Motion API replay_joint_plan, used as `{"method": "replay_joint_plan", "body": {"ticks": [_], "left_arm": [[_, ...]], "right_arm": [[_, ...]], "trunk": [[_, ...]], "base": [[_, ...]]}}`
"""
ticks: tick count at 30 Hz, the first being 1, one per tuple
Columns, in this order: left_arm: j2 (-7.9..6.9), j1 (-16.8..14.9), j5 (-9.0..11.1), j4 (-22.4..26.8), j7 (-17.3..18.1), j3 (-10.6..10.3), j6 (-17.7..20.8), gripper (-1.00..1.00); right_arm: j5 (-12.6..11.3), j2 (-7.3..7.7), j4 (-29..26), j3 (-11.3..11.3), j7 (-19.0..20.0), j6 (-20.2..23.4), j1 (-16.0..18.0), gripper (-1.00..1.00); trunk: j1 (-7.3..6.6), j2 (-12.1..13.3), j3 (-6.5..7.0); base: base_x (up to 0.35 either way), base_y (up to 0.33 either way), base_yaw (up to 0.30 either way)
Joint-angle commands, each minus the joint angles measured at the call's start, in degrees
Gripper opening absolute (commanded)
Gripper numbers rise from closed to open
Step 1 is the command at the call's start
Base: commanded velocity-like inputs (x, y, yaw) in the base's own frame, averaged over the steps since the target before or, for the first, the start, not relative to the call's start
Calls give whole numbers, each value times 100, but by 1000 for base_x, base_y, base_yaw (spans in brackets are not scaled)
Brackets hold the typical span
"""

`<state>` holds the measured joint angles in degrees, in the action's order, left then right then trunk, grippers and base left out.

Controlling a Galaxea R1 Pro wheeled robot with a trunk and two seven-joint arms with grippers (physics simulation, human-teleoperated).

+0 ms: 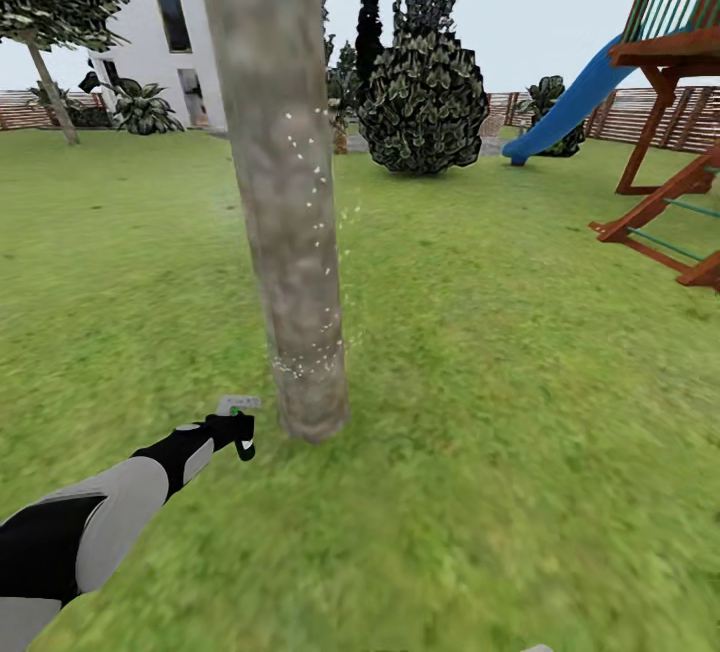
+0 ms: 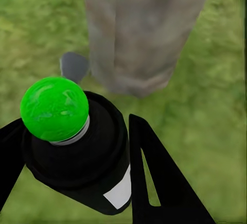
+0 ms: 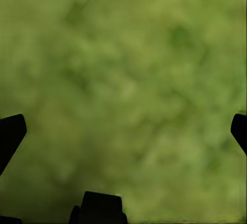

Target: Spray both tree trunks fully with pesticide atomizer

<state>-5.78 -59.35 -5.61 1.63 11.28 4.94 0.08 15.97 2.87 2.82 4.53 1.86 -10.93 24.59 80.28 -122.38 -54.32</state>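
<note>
Left gripper [image 2: 77, 152] pinches the small black white-labelled pesticide atomizer [image 2: 77, 147] low beside the thick grey-brown mottled tree trunk [image 1: 285, 182], white pesticide specks [image 1: 315, 182] patchy, right gripper [image 3: 123, 131] spread over grass; I'd sweep nozzle upward, close, around the trunk.

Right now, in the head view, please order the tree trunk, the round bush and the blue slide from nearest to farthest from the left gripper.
1. Tree trunk, just beside the left gripper.
2. Round bush, far behind the trunk.
3. Blue slide, far right by the fence.

Garden colours
Mottled grey-brown column tree trunk [image 1: 285, 232], white pesticide specks [image 1: 318, 194]; black atomizer bottle [image 2: 85, 154], white label, green ball; green lawn [image 1: 480, 352].
</note>
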Motion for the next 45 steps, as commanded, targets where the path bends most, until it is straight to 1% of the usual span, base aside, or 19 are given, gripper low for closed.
{"method": "replay_joint_plan", "body": {"ticks": [1,13,18,30,31,32,34,36,37,38,40,42,43,45], "left_arm": [[-3,1,-58,4,23,53,1,-100],[-2,1,-58,4,23,54,1,-100],[-2,1,-55,4,23,53,1,-100],[3,-1,-55,4,23,55,-2,-100],[33,-2,-54,4,28,53,-17,-100],[130,-2,-54,6,37,47,-30,-100],[379,-2,-48,12,46,43,-44,-100],[453,-2,-41,138,53,79,-30,-100],[489,-3,-39,438,64,129,16,-100],[550,0,-42,786,68,149,278,-100],[598,-1,-44,1343,61,158,904,-100],[637,-4,-45,2436,53,163,1908,-100],[695,-5,-45,2931,51,162,2455,-100],[740,-6,-54,3582,50,162,3102,-100]], "right_arm": [[38,3,26,50,8,-41,11,100],[38,3,26,48,8,-41,11,100],[38,3,28,48,8,-41,11,100],[38,3,28,48,8,-41,11,100],[38,3,27,48,8,-41,11,100],[38,3,26,48,8,-41,11,100],[38,3,26,48,8,-41,11,100],[38,3,28,48,8,-41,11,100],[38,3,27,48,8,-41,11,100],[38,3,28,48,8,-41,11,100],[38,3,31,50,8,-41,11,100],[38,0,33,51,8,-41,11,100],[38,-3,34,49,8,-41,11,100],[38,-5,32,54,6,-41,11,100]], "trunk": [[-2,-2,-4],[-2,-2,-4],[-2,-2,-4],[-2,-2,-4],[-2,-2,-4],[-2,-2,-4],[-2,-2,-4],[-2,-2,-4],[-2,-2,-4],[-2,-2,-4],[-2,-2,-4],[-2,-2,-4],[-2,-2,-4],[-2,-2,-4]], "base": [[-85,350,-288],[-31,350,-286],[-125,350,-155],[-184,337,-287],[-94,152,-151],[-39,62,-62],[-15,24,-24],[-5,9,-9],[-2,3,-3],[-1,2,-2],[0,1,-1],[0,0,0],[0,0,0],[0,0,0]]}}
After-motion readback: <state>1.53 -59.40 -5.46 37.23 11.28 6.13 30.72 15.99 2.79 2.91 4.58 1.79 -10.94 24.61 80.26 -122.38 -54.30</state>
